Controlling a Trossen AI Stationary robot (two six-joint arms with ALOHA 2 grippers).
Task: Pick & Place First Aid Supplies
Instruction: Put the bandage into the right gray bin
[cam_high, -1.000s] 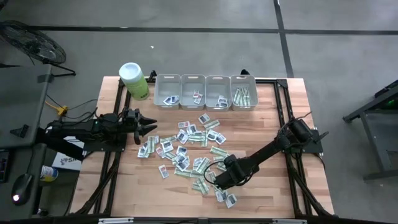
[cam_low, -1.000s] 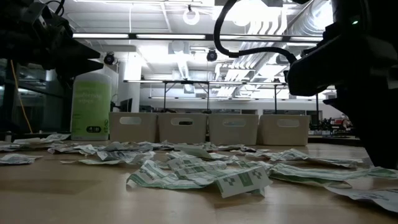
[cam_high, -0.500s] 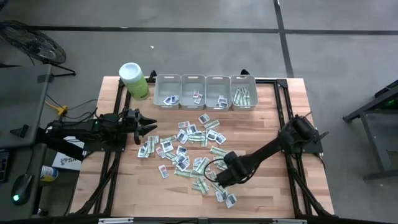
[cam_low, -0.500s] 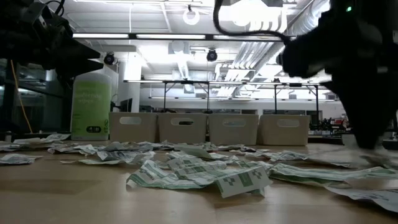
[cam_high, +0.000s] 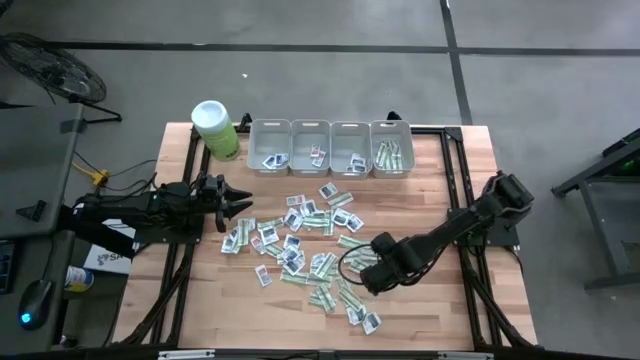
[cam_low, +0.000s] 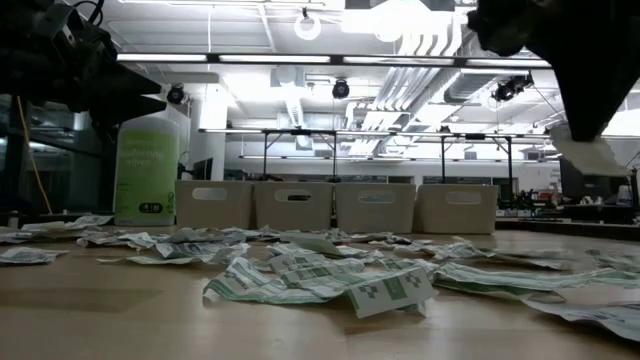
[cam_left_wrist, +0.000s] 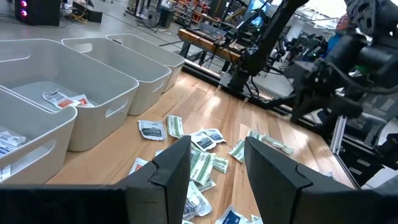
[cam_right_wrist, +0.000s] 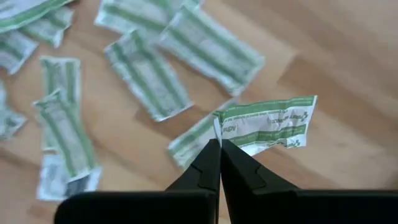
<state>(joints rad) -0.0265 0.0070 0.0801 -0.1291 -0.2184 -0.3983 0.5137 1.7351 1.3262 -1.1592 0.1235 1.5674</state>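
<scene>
Where tool (cam_right_wrist: 219, 144) pinches, packet (cam_right_wrist: 267, 123) half-hidden

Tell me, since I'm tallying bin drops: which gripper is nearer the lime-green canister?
Left. The left gripper hovers just below the canister in the high view; the right gripper holds a green-and-white packet far across the table.

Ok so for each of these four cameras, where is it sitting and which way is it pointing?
High: overhead, straight down on the table; both arms show.
Low: at tabletop height, level across scattered packets toward the bins; arms overhead.
Left wrist: on the left arm, past its open left gripper toward the bins.
Right wrist: on the right arm, down at the table; the right gripper pinches a green-and-white packet.
Shared: high and left wrist both show the bins.
</scene>
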